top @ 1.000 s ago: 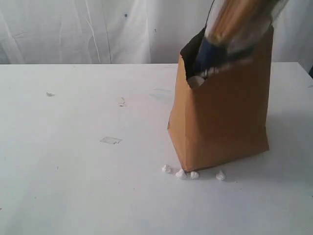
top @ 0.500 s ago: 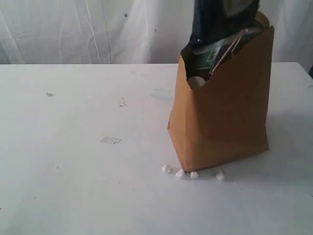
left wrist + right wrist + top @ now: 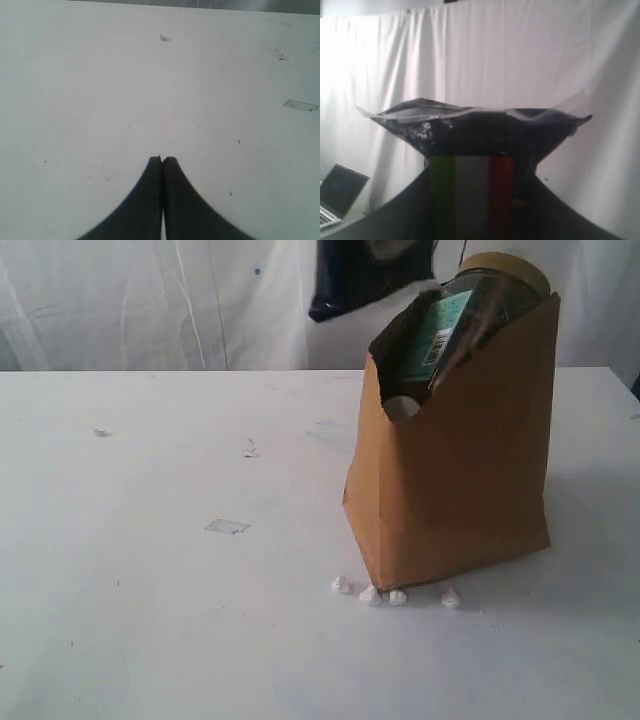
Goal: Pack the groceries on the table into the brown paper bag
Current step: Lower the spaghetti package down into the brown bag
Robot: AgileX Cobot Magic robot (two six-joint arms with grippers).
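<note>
High beside the mouth of the brown paper bag [image 3: 455, 490], the long spaghetti packet [image 3: 365, 280] is held pinched in the right gripper [image 3: 480, 175] (probably because the clear jar [image 3: 480, 300] crowds the opening). The left gripper [image 3: 161, 161] is closed on nothing above the table [image 3: 100, 75], well apart.

Long spaghetti packet [image 3: 368, 275]: cropped by the exterior view's top edge; only a dark blue, blurred end shows, its holder out of frame.
Clear jar [image 3: 488, 298]: lower body hidden behind the brown paper bag [image 3: 460, 470] wall.
Pale round item [image 3: 401, 407]: mostly hidden inside the bag's mouth; unidentifiable.
Right gripper [image 3: 472, 195]: dark, blurred fingers cropped by the wrist view's edge; packet print between them unreadable.
Left gripper [image 3: 161, 161]: only the fingertips show; the rest is cropped.
Laptop [image 3: 340, 192]: cut by the frame corner.
</note>
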